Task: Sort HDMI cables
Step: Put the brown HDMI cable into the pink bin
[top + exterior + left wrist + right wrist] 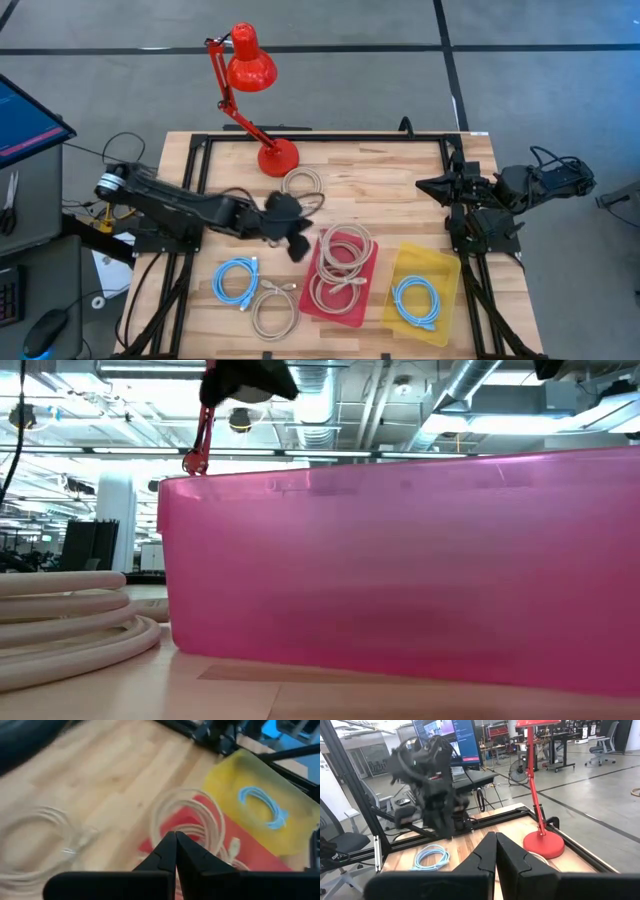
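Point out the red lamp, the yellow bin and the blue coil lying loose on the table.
red lamp (250, 62): high view, on its shade.
yellow bin (447, 265): high view, on its rim's far right corner.
loose blue cable coil (236, 280): high view, on the coil's windings.

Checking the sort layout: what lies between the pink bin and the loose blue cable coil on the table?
In the high view, a beige coiled cable lies on the wood between the pink plastic bin and the light-blue coiled cable.

Left dark two-finger gripper (297, 240) over table middle, fingers pressed together, empty. Right dark two-finger gripper (425, 184) closed, parked at table's right edge.
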You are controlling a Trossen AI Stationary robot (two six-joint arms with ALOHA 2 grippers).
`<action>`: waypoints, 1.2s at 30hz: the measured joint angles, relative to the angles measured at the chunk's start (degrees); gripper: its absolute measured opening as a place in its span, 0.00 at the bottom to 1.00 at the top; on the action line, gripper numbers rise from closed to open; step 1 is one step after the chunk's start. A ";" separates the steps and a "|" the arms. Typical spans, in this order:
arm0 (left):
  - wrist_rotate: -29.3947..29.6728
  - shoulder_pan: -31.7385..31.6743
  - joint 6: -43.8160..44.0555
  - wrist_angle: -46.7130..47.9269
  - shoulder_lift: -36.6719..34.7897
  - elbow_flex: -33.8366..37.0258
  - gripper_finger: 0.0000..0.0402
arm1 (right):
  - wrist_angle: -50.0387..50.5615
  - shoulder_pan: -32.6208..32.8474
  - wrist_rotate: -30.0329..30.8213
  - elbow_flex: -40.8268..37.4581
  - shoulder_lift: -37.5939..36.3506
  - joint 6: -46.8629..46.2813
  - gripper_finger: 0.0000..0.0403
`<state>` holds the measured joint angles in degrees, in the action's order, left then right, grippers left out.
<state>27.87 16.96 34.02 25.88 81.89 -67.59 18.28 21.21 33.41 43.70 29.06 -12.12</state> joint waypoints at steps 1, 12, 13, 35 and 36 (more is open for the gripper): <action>0.71 -0.22 -0.66 2.36 -1.77 -0.02 0.01 | 0.00 0.00 0.00 0.00 0.02 0.00 0.00; 1.52 -5.08 -18.83 13.84 -11.26 -0.04 0.01 | 0.64 0.00 0.07 0.00 0.02 0.00 0.00; 1.47 -5.77 -21.27 14.87 -11.21 -0.04 0.01 | 0.64 0.02 0.25 0.00 0.00 0.00 0.00; -8.49 -17.02 -45.83 12.40 1.81 4.57 0.39 | 4.27 0.00 2.89 0.00 0.02 -4.48 0.00; -10.17 -17.47 -45.83 11.65 2.57 4.87 0.40 | 4.27 0.00 2.89 0.00 -0.01 -4.48 0.00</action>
<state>17.70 -0.51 -11.81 37.53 84.47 -62.72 22.55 21.21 36.29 43.70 29.06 -16.60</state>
